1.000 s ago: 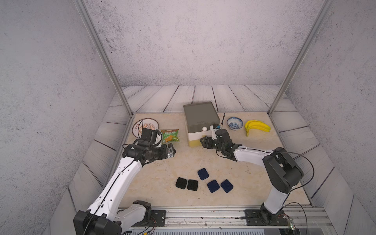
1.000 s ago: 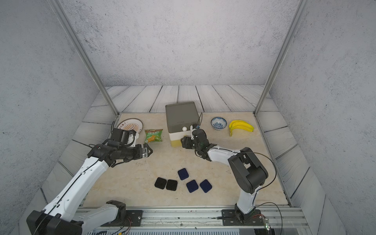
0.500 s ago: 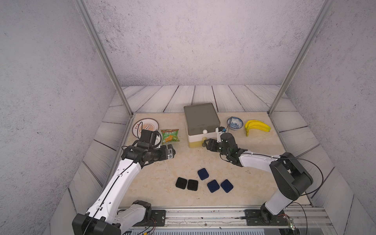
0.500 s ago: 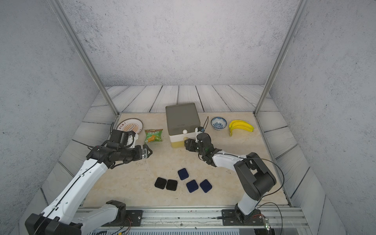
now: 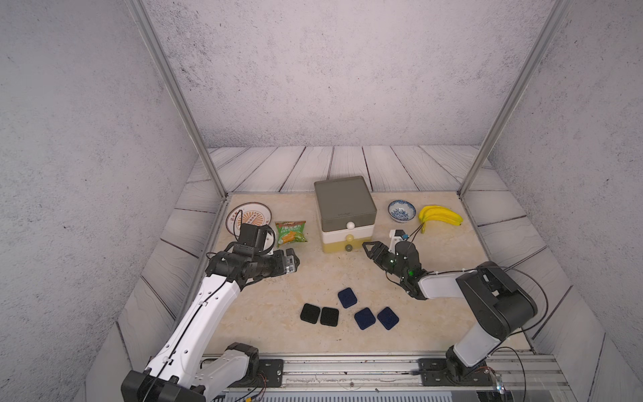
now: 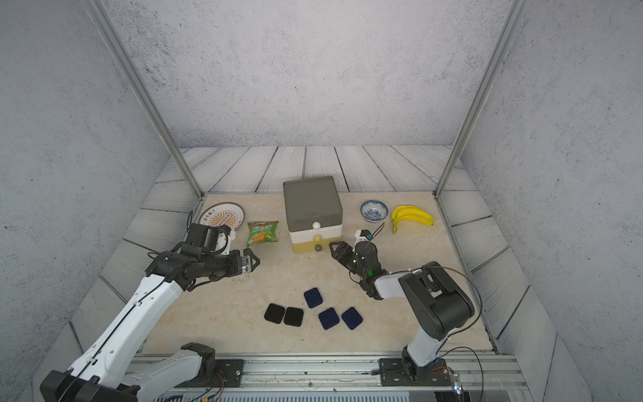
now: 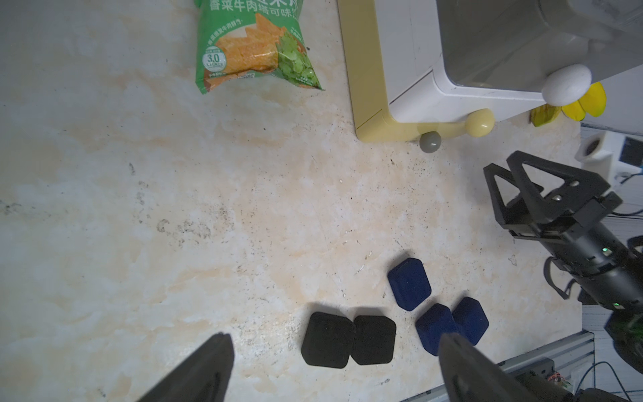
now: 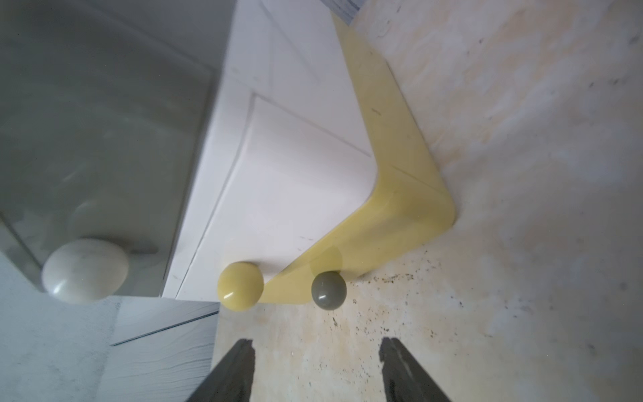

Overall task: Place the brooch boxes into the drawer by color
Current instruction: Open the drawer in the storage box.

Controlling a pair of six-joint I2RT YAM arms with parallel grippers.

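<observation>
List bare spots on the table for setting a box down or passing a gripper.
Biggest bare patch: table centre, between left gripper, chest and boxes. Also bare: strip from boxes to front edge; patch between bananas and right arm. Crowded: back row of plate, packet, chest, bowl; right gripper close by the chest's front.

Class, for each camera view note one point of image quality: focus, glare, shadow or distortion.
In both top views: even soft light, all sharp, the frame posts splaying outward with wide-angle perspective. Left wrist view: brooch boxes crisp, faint shadows. Right wrist view: white knob and grey drawer soft, small glints on yellow knob and grey knob.
</observation>
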